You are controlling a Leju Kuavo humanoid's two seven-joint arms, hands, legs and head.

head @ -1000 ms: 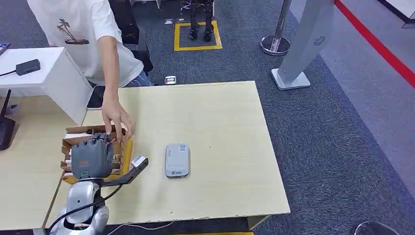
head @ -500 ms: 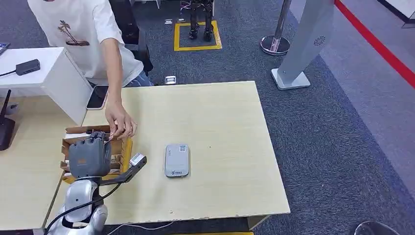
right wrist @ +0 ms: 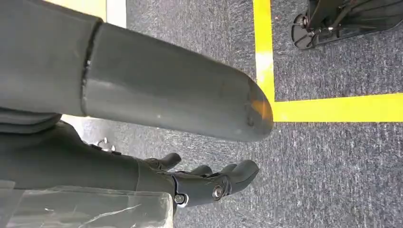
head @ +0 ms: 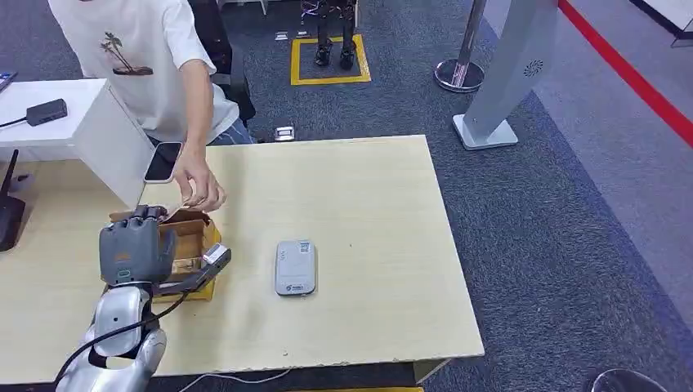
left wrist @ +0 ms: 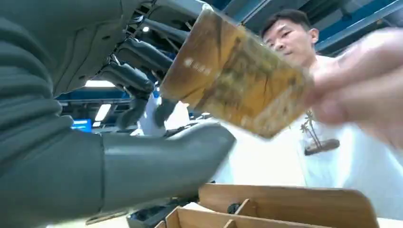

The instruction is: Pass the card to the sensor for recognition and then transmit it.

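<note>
Here, on the far left of the head view, a black box (head: 10,214) sits on the side desk. Next to it the robot's left hand (head: 129,249) hovers over a brown cardboard box (head: 198,238) with little slots inside, at the left edge of the pale wood table (head: 368,204). In the left wrist view the left hand's (left wrist: 95,118) dark fingers (left wrist: 138,54) are spread apart and the thick thumb (left wrist: 161,159) sticks out below them. The gold card (left wrist: 235,78) sits in the gap between the fingers and the thumb, tilted — a person's hand (left wrist: 366,85) pinches its far edge. Whether the robot's fingers touch the card cannot be told; the picture is blurry there. The wooden slots of the box (left wrist: 266,206) show under the thumb.

In the head view the person's hand (head: 198,186) is just past the robot's fingers, above the back of the box. The person (head: 139,57) in a white shirt stands behind the table corner. A phone (head: 163,162) lies on the table edge near them.

Further right, the grey sensor (head: 295,267) lies flat on the table — well apart from the box. Beyond the table a silver stand (head: 511,73) rises from the dark carpet.

The right hand (right wrist: 209,183) hangs over the carpet with its fingers loosely apart, holding nothing, near a yellow floor line (right wrist: 332,108).
</note>
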